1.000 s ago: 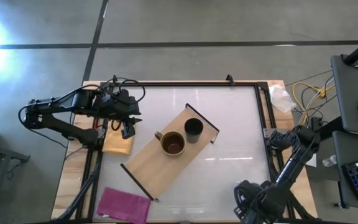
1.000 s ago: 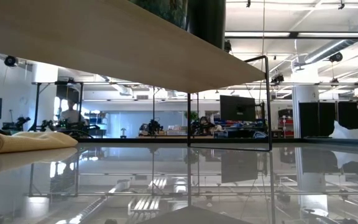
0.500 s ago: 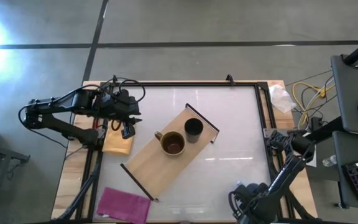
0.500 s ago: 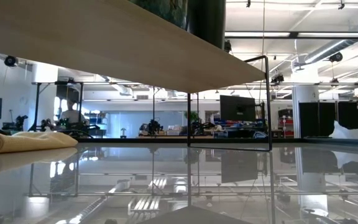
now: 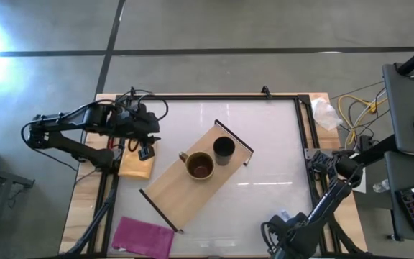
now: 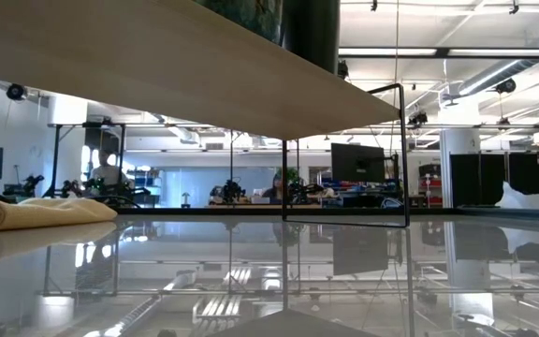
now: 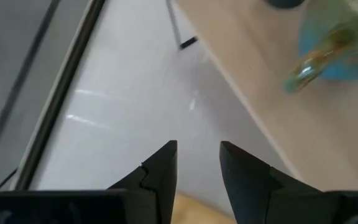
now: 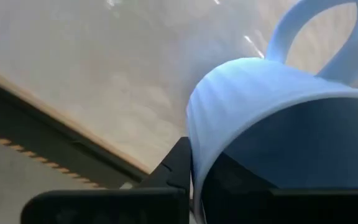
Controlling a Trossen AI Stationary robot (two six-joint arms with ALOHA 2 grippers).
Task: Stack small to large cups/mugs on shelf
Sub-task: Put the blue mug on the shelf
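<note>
I'm seeing a light-wood shelf (image 5: pixel 196 170) carrying a mustard-brown mug (image 5: pixel 200 166) and black cup (image 5: pixel 223 149); a light blue-grey mug (image 8: pixel 278 124), ribbed, is filling the right wrist view.

Bright overhead light, glossy table (image 5: pixel 264 144) glare

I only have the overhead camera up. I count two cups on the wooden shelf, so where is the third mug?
Observer: The right wrist view shows the light blue-grey mug in the right gripper, clamped by its rim.
Operator: Is the left one carrying anything?
Observer: No. The left wrist view shows the left gripper with its fingers slightly apart and nothing between them.
Operator: Does the shelf lie flat on the table?
Observer: No. The low view shows the shelf raised on its black rails, with open space under the board.
</note>
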